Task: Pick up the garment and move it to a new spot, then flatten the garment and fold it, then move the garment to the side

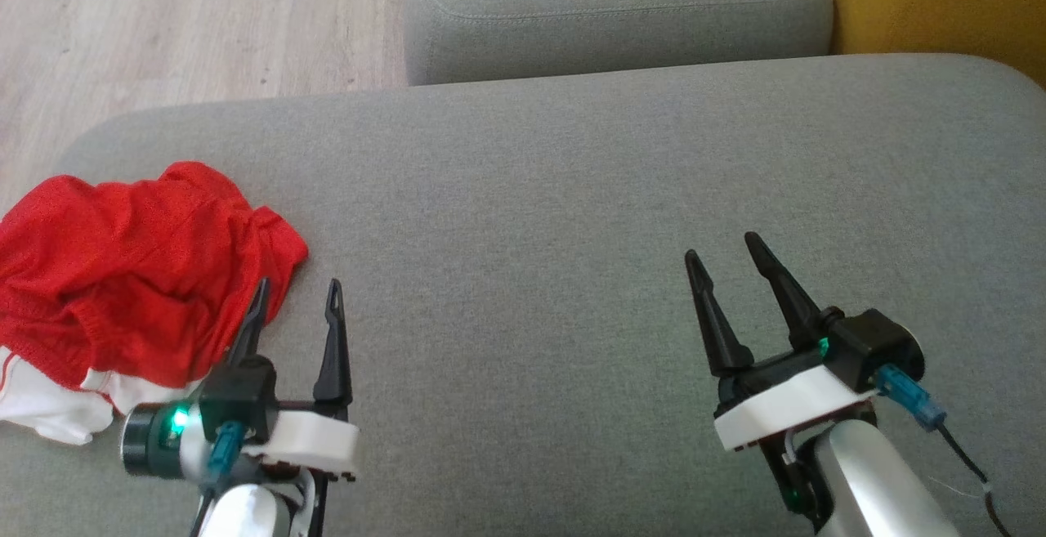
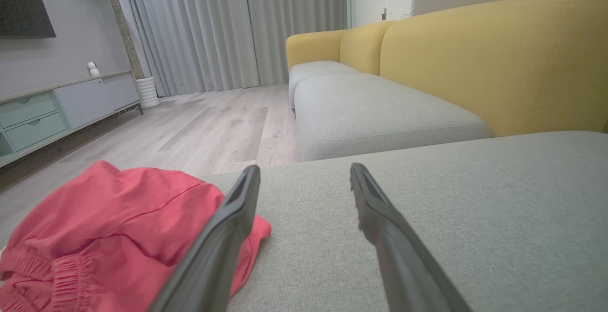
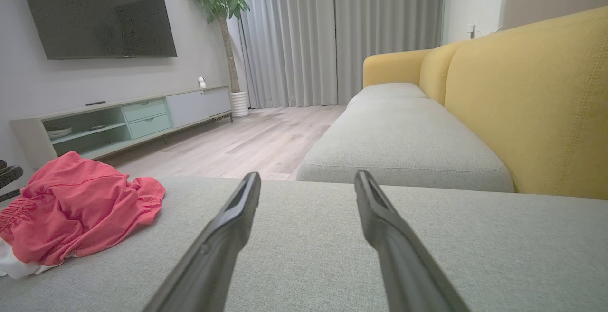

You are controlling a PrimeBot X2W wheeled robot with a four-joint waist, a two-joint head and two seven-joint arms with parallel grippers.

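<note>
Red garment (image 1: 139, 275) bunched at cushion (image 1: 572, 218) left end, near edge. Thin, limp, light; prob sags when lifted. Best pinch: raised fold or elastic waistband. Left gripper (image 1: 296, 296) spread, just beside it; right gripper (image 1: 723, 247) spread, well apart, both empty.

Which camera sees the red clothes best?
The head view: it looks down on the red garment, showing nearly the whole heap and white part. The left wrist view has it close but partly behind a finger of the left gripper. The right wrist view sees it side-on.

Red-and-white garment (image 1: 122, 275) on grey cushion (image 1: 572, 234); yellow backrest (image 3: 532, 103).
</note>
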